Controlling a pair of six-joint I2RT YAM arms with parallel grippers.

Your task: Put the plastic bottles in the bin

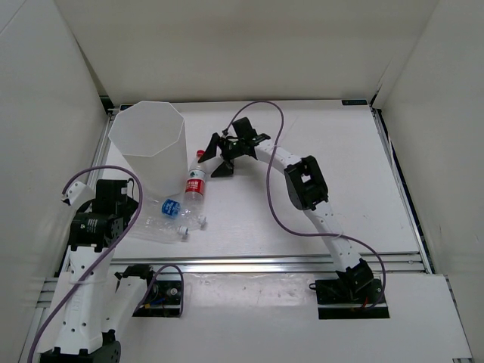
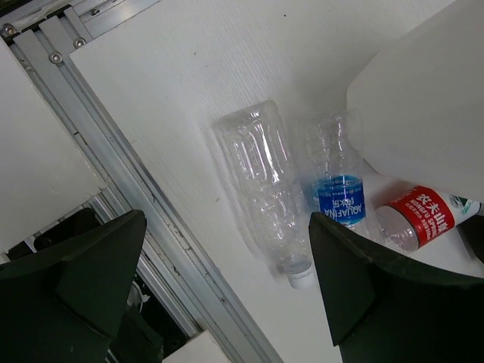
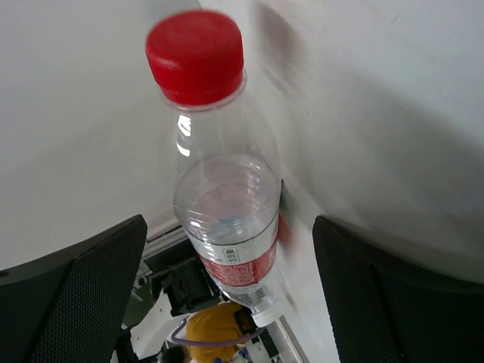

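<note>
**Ana:** Where did the bottles lie at that point?

**Ben:** Three showed on the table [image 1: 242,227], close together just beside the foot of the bin [image 1: 151,162]. The red-capped bottle [image 3: 223,219] lay on its side with its cap pointing away from the arms. The blue-label bottle [image 2: 340,198] and the plain bottle [image 2: 265,181] lay side by side nearer the left arm. None of them was inside the bin as far as I could see.

**Ana:** And the grippers?

**Ben:** The right gripper [image 1: 215,156] was spread wide and held nothing. It sat at the cap end of the red-capped bottle, which was centred in the wrist view with clear gaps to both fingers. The left gripper [image 2: 227,223] was also wide apart and empty, above the plain bottle.

**Ana:** How would you expect those bottles to handle?

**Ben:** They looked empty, so I judged them very light, thin-walled and easily crushed. Being smooth and round, they would likely roll or squirt out under a hard pinch. I'd have closed gently across the ribbed middle or over the label. The tapering neck or the cap seemed a poorer hold.
</note>
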